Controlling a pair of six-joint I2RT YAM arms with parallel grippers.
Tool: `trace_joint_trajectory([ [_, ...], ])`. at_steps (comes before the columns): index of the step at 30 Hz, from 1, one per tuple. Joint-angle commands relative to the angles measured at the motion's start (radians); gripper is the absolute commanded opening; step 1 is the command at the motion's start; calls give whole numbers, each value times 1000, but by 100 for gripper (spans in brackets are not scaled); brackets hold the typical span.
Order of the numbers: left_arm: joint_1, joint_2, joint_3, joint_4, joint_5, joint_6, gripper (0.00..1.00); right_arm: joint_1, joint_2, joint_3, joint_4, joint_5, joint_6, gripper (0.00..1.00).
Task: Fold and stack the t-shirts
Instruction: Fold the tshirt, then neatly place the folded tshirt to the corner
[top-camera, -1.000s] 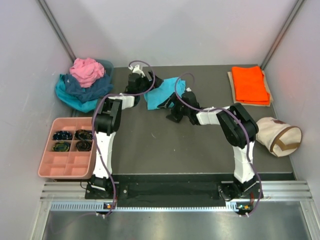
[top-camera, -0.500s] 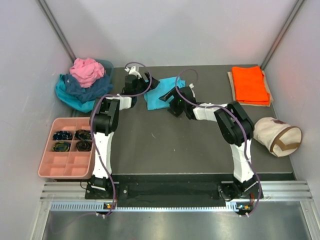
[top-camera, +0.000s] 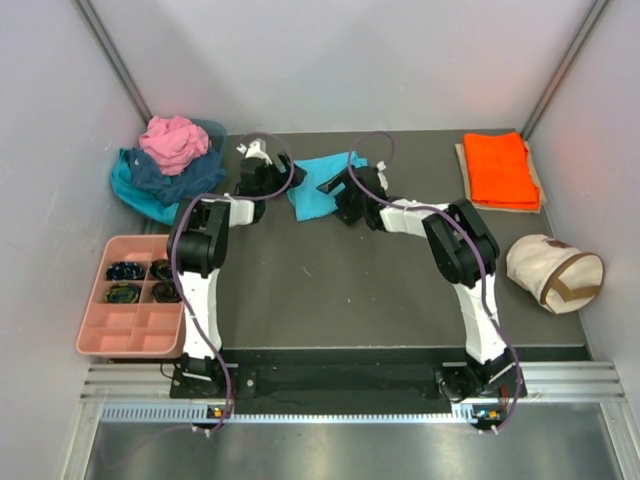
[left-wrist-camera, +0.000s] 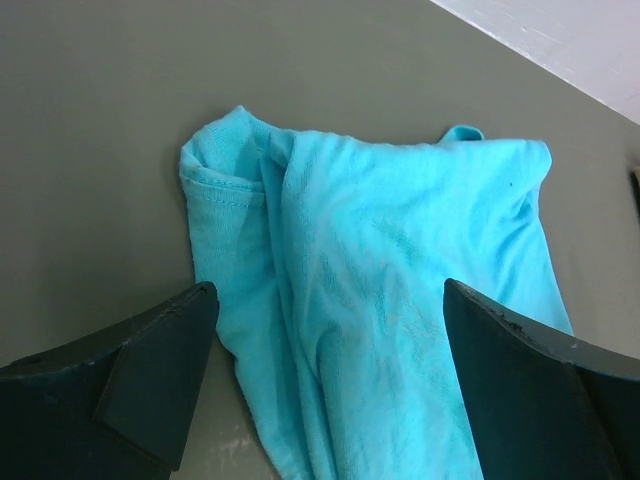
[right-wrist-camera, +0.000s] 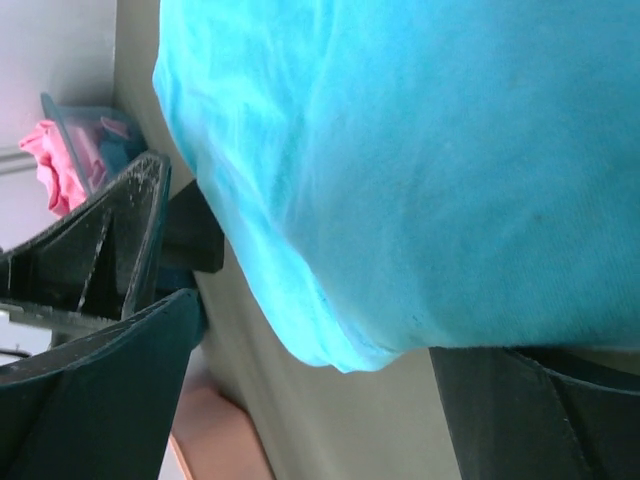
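Left gripper (left-wrist-camera: 327, 295): fingers spread wide, nothing held, set low over the dark grey table top (top-camera: 330, 290) and facing the near-left edge of the bright turquoise cloth t-shirt (left-wrist-camera: 400, 270). Right gripper (right-wrist-camera: 320, 400): fingers likewise parted, no cloth pinched; a rounded edge of the shirt hangs between them, and whether it touches them cannot be told. The shirt lies bunched and partly doubled over at the far middle of the table, between the two grippers. A thick rolled sleeve or hem is seen at its left corner and long creases down its middle. Judged step: taking hold of two edges so that a fold can be made; this shirt is not yet flat or square. For a good fold, the left fingers should be closed on the rolled corner so that all layers there are caught together, not the top one alone. The right fingers should be closed on the matching corner at the same depth. The cloth should then be drawn gently apart before lifting so that the middle creases are pulled out. The lift should be kept level, and the edge laid down slowly to avoid fresh bunching. The folded orange t-shirt (top-camera: 498, 168) lies at the far right, probably the stack to be joined. A heap of pink (top-camera: 172, 138), navy (top-camera: 185, 172) and teal (top-camera: 138, 195) shirts waits at the far left.
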Motion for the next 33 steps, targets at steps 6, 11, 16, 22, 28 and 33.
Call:
trace_joint_trajectory([
  [6, 13, -68, -60, -47, -41, 19, 99, -5, 44, -1, -123, 72, -20, 50],
  [11, 16, -77, -60, -45, -37, 16, 99, -5, 35, -23, -114, 76, -22, 7],
  [16, 22, -94, -74, -44, -37, 13, 99, -6, 32, 3, -158, 47, -78, 0],
  [22, 31, -126, -74, -74, -30, 25, 99, -36, -8, 59, -374, -112, -327, 0],
  [28, 45, -165, 9, -230, -47, 108, 99, -69, -83, 83, -646, -137, -629, 0],
  [33, 63, -217, 33, -280, -59, 157, 99, -105, -153, 11, -734, -200, -766, 0],
])
